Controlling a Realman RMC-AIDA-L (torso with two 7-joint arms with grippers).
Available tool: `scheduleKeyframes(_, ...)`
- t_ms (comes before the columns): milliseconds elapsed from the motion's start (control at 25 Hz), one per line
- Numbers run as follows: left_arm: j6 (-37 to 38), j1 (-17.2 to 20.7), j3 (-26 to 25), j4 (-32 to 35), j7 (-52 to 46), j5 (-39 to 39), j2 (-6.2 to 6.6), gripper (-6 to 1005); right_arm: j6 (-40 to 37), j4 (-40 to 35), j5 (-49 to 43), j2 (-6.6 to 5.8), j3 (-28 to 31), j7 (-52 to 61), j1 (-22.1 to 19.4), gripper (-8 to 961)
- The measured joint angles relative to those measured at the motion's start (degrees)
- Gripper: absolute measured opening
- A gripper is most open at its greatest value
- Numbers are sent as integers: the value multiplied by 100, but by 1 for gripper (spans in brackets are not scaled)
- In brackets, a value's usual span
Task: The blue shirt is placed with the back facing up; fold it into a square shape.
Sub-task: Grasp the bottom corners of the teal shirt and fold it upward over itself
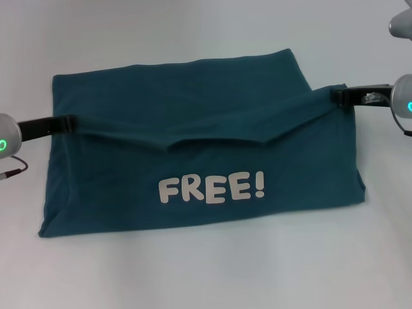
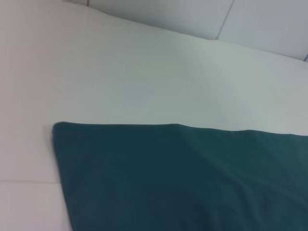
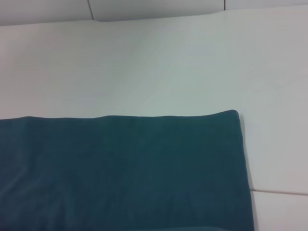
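The left gripper [image 1: 67, 122] sits at the left edge of the big dark teal-blue cotton T-shirt [image 1: 206, 129]. Its black tip touches the cloth at the end of a fold line, but I cannot tell if it is pinching the cloth or has let go. The shirt lies folded into a rectangle in the middle of the plain white worktop [image 1: 206, 277]. The near part is turned over, so the cream-white "FREE!" letters [image 1: 211, 188] show on top. At the right edge, the right gripper [image 1: 340, 96] touches the other end of the fold, and I cannot tell its grip either.

I think one fold is being made or just finished. The shirt looks wide, not square, so the next move probably needs the sides folded in.

Only the head view shows the letters and both arms. The two wrist views show only plain blue cloth, one far corner each, and the white top.
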Motion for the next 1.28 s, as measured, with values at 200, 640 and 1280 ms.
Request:
scheduleKeyframes(200, -213, -19, 67, -25, 24, 3, -22, 23, 138, 84, -3, 0, -91, -3, 51, 56)
scheduleKeyframes(640, -637, 40, 355, -50, -42, 16, -121, 74, 401, 336, -41, 1, -276, 31, 210, 193)
scheduleKeyframes(1280, -795, 149, 336, -42, -194, 5, -102, 630, 620, 598, -44, -1, -405, 21, 248, 679)
